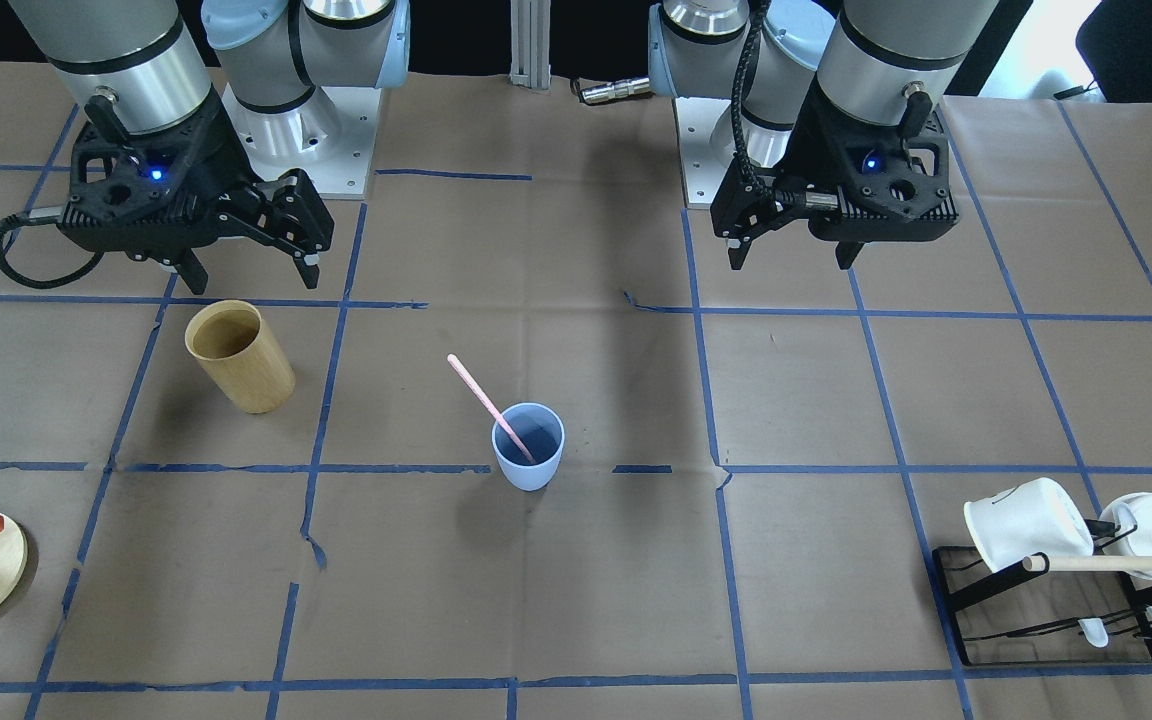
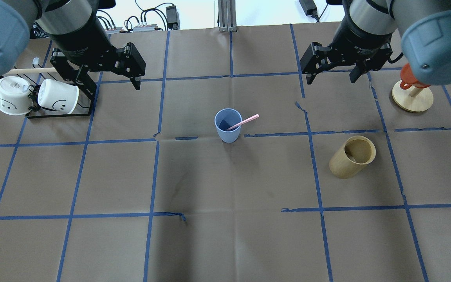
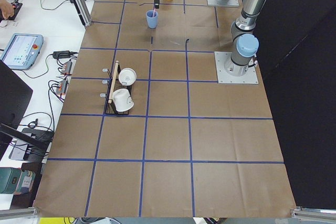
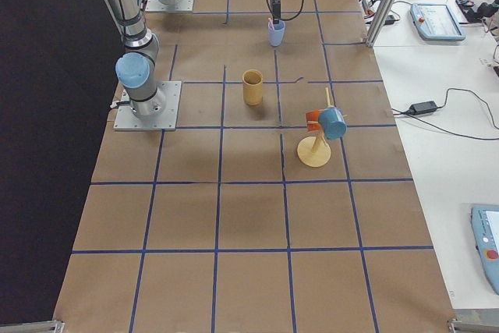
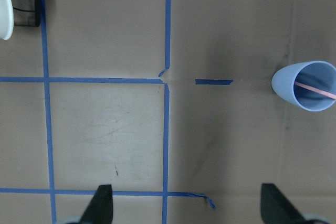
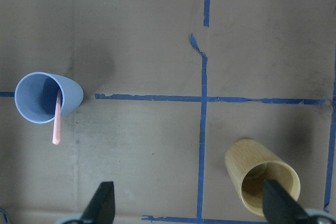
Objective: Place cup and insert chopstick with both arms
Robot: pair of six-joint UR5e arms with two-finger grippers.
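The light blue cup (image 1: 528, 447) stands upright near the middle of the table, also in the overhead view (image 2: 228, 125) and in both wrist views (image 5: 307, 85) (image 6: 44, 98). One pale pink chopstick (image 1: 481, 395) leans inside it, its top sticking out over the rim toward the robot's right (image 2: 246, 121) (image 6: 56, 124). My left gripper (image 2: 112, 84) (image 1: 791, 258) is open and empty, held above the table well back from the cup. My right gripper (image 2: 331, 78) (image 1: 251, 280) is also open and empty, held high on the other side.
A tan bamboo cylinder (image 2: 352, 156) (image 1: 241, 355) stands on the robot's right side. A black rack with white mugs (image 2: 57, 96) and a wooden rod (image 1: 1126, 563) is on the left side. A wooden stand (image 2: 412, 98) with an orange cup is at the far right.
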